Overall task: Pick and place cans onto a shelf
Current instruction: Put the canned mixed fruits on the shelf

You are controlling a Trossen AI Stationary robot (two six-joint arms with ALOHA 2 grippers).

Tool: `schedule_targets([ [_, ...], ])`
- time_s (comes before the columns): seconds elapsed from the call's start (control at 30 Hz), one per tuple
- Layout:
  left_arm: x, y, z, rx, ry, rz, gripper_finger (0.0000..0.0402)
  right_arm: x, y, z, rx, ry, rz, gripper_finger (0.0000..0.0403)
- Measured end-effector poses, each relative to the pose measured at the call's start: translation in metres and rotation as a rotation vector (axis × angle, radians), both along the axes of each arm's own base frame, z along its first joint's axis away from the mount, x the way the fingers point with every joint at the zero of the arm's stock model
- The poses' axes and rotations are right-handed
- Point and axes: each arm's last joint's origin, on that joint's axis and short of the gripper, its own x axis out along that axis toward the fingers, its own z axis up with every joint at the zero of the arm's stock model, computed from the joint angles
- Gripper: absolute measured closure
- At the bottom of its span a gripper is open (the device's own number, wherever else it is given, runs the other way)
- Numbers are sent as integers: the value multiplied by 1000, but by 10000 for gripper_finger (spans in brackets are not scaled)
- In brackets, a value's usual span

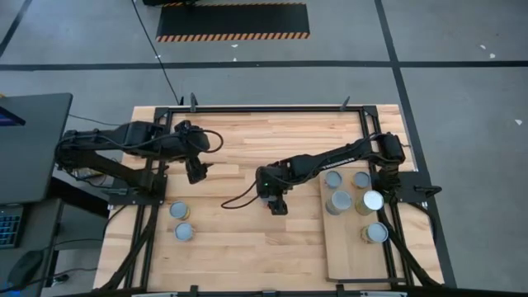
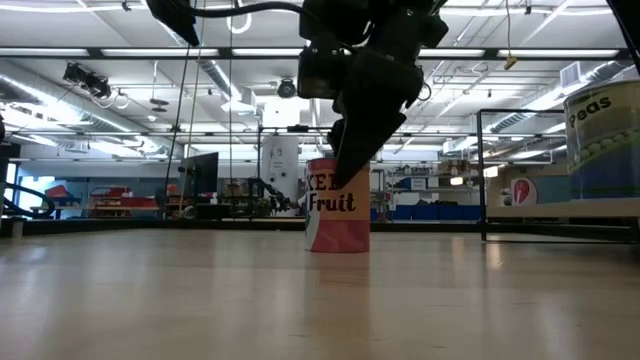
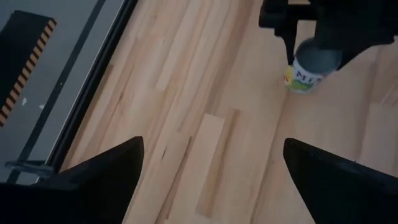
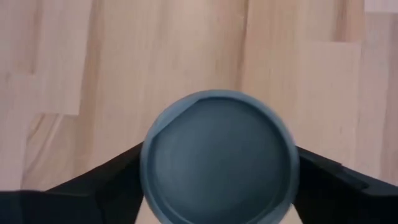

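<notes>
A can (image 4: 217, 165) with a dull grey round top stands upright on its base at the middle of the table; in the low view its red and white side (image 2: 338, 215) reads "Fruit". My right gripper (image 1: 276, 204) comes down over this can, one finger on each side of it. In the high view the gripper hides the can. My left gripper (image 1: 195, 172) hangs open above bare wood at the table's far left, holding nothing. The shelf (image 1: 355, 252) lies at the right and carries several cans (image 1: 338, 202). My right gripper has the can between its two fingers, which meet opposite sides of the round wall just under the top rim (image 4: 144, 163). The fingers (image 4: 112, 177) slant steeply down from above. The can stands upright with its base on the table (image 2: 338, 248).
Two more cans (image 1: 178, 209) (image 1: 184, 232) stand on the table near the left edge. A black frame (image 1: 272, 108) runs round the table's far side. A green-labelled can (image 2: 605, 140) looms at the right in the low view. Bare wood lies between the gripper and the shelf.
</notes>
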Motion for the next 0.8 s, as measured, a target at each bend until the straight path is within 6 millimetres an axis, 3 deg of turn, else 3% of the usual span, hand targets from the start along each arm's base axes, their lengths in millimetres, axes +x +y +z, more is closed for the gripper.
schedule_targets([
  [0.17,2,0,1,-3,-25,2,10,-4,1,7,71,24,-21,112],
  [0.33,6,0,4,-8,-77,6,10,-26,13,50,262,56,-101,112],
  [0.6,25,-1,22,-29,-347,11,10,-103,80,129,317,9,-106,112],
  [0.7,30,-2,28,-66,-444,40,10,-137,105,142,272,-9,-114,108],
  [0.8,34,-2,33,-106,-526,72,10,-172,122,141,198,48,-159,105],
])
